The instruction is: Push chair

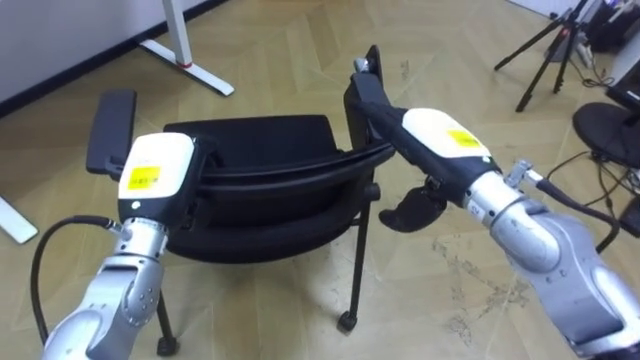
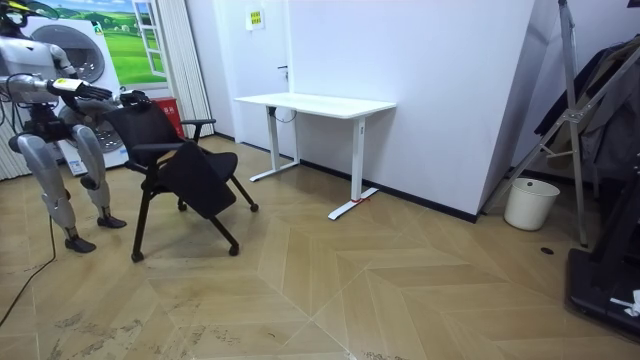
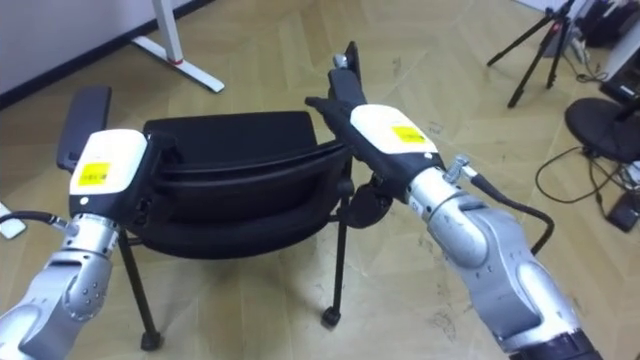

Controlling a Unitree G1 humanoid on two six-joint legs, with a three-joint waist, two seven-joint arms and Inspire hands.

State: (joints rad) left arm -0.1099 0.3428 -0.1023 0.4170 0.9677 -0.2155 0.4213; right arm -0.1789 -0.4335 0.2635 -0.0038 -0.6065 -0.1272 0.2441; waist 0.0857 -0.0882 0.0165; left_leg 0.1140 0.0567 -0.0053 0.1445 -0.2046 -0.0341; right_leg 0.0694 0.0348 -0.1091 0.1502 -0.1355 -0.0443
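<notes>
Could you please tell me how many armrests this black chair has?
2. One armrest is on the chair's left side, beside the left hand; the other armrest is on the right, partly under the right hand.

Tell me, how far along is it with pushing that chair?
Done: the robot stands behind the chair, with its left hand closed on the backrest. In hand: the right hand's grip, its fingers still open by the backrest's right end. Left: probably the push itself; the chair stands on open floor, well apart from the white desk.
</notes>
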